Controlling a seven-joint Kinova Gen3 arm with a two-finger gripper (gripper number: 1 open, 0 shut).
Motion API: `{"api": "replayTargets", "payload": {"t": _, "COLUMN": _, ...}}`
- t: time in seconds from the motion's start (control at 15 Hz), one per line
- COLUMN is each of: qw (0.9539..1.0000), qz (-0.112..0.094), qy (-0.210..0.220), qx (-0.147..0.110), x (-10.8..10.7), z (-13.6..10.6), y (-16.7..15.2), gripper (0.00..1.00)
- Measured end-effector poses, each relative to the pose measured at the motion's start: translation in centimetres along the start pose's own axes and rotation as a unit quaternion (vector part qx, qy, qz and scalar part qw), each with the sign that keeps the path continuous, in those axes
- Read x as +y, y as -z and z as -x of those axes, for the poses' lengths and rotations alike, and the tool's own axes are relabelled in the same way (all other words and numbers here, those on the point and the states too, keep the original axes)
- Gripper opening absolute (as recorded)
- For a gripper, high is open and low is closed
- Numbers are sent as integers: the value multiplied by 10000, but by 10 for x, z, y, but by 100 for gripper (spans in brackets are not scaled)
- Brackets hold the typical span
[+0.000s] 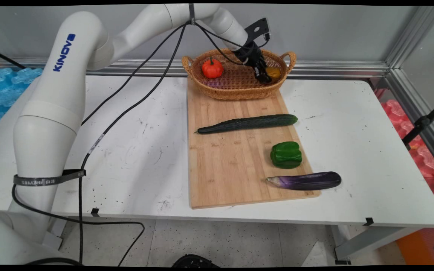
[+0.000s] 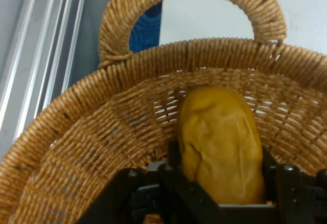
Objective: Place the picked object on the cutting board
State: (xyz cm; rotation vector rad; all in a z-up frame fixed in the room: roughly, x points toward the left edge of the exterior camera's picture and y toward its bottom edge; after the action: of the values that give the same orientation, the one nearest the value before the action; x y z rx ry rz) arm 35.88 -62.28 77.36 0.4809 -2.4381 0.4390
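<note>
The tool (image 1: 265, 76) reaches down into the right end of the wicker basket (image 1: 236, 92), and its two fingers are clamped on either side of a yellow-brown potato (image 2: 220, 142), which stands between them against the basket's inner wall, just below the basket's right handle (image 1: 289, 60). Whether the potato rests on the basket's floor or is lifted off it cannot be told. In the same basket, toward its left end and well apart from the tool, sits a small orange pumpkin (image 1: 212, 68). The basket stands on the far end of a wooden cutting board (image 1: 220, 165) that lies on the white counter (image 1: 371, 150). In front of the basket on the board lies a long dark cucumber (image 1: 247, 124); nearer still, toward the board's right edge, a green bell pepper (image 1: 286, 154); and beside the pepper at the board's near right corner, a purple eggplant (image 1: 304, 180) that overhangs the board's edge onto the counter.
</note>
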Motion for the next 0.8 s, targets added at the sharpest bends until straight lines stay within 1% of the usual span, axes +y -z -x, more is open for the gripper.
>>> {"api": "replayTargets", "payload": {"t": 0.2, "qw": 9999, "qz": -75, "qy": 129, "qx": 24, "x": 5, "z": -8, "y": 14, "gripper": 0}}
{"api": "replayTargets", "payload": {"t": 0.47, "qw": 9996, "qz": -188, "qy": 197, "qx": -27, "x": 15, "z": -21, "y": 37, "gripper": 0}}
{"api": "replayTargets", "payload": {"t": 0.67, "qw": 9993, "qz": -234, "qy": 279, "qx": -78, "x": 28, "z": -33, "y": 57, "gripper": 0}}
{"api": "replayTargets", "payload": {"t": 0.8, "qw": 9990, "qz": -227, "qy": 367, "qx": -124, "x": 42, "z": -44, "y": 73, "gripper": 0}}
